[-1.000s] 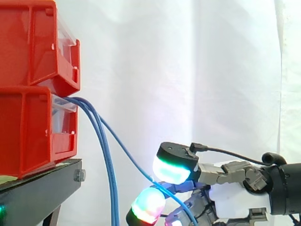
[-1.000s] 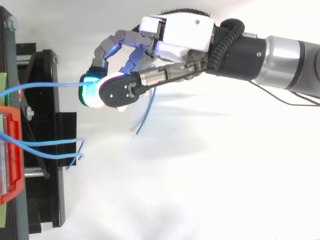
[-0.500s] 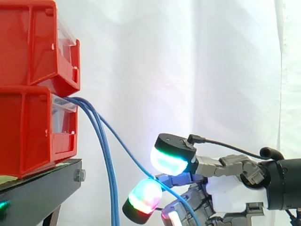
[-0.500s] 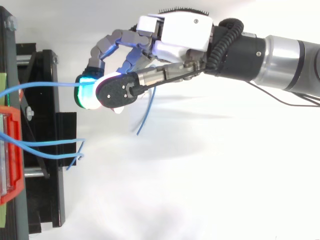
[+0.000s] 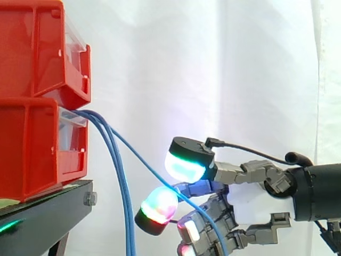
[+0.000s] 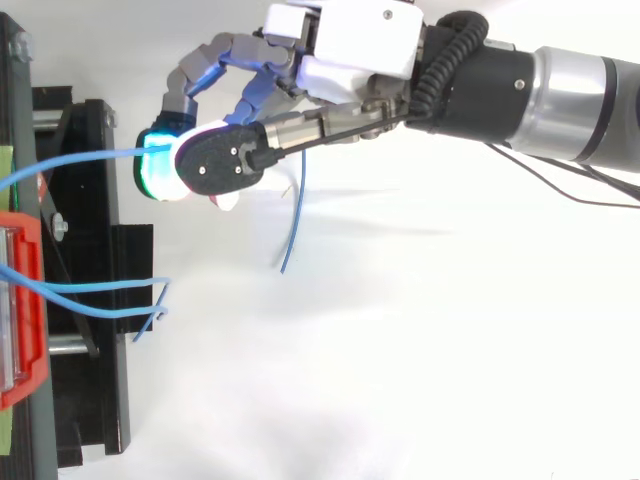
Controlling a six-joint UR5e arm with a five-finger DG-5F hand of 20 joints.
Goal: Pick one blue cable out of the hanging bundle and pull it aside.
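The robot hand [image 5: 258, 205], at lower right of the side view, has its fingers curled and its glowing pads [image 5: 184, 166] pinched on one thin blue cable [image 6: 100, 155]. That cable slants from the stacked red plastic bins [image 5: 37, 144] at left down into the hand, then trails below it. It lies apart from the hanging bundle of blue cables [image 5: 121, 186] beside the black metal stand [image 5: 48, 213].
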